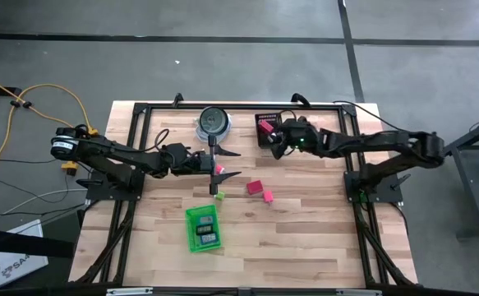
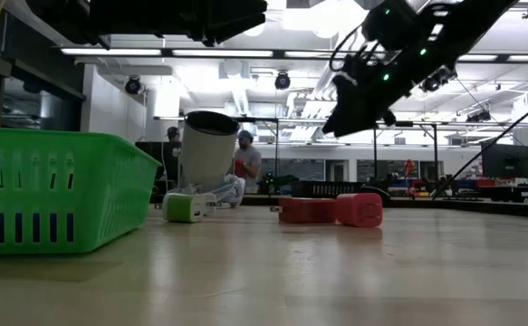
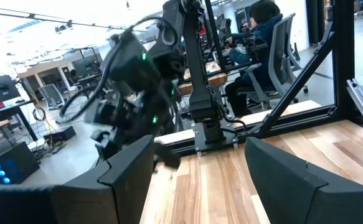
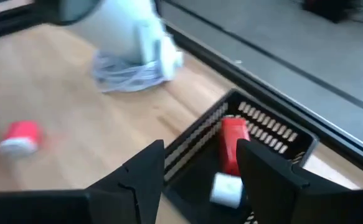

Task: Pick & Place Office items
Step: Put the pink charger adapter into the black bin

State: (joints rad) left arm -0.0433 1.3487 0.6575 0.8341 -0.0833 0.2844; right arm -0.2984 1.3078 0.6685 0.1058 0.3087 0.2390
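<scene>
Both grippers hang above the table and touch nothing. My right gripper (image 1: 274,141) (image 4: 200,167) is open over a black mesh basket (image 4: 262,140) at the far side, which holds a red piece (image 4: 233,142) and a white piece (image 4: 226,188). My left gripper (image 1: 232,163) (image 3: 197,162) is open at mid-table, its fingers level. Below it a red-and-white piece (image 1: 219,168) (image 4: 19,137) lies on the wood. A red block (image 1: 254,187), a pink block (image 1: 267,196) and a green-and-white bit (image 1: 219,195) lie loose nearby.
A green plastic tray (image 1: 204,228) with small pieces in it stands toward the near edge. A round container (image 1: 214,122) on crumpled clear plastic stands at the far edge, left of the basket. A black frame (image 1: 239,107) borders the table. People sit in the room behind.
</scene>
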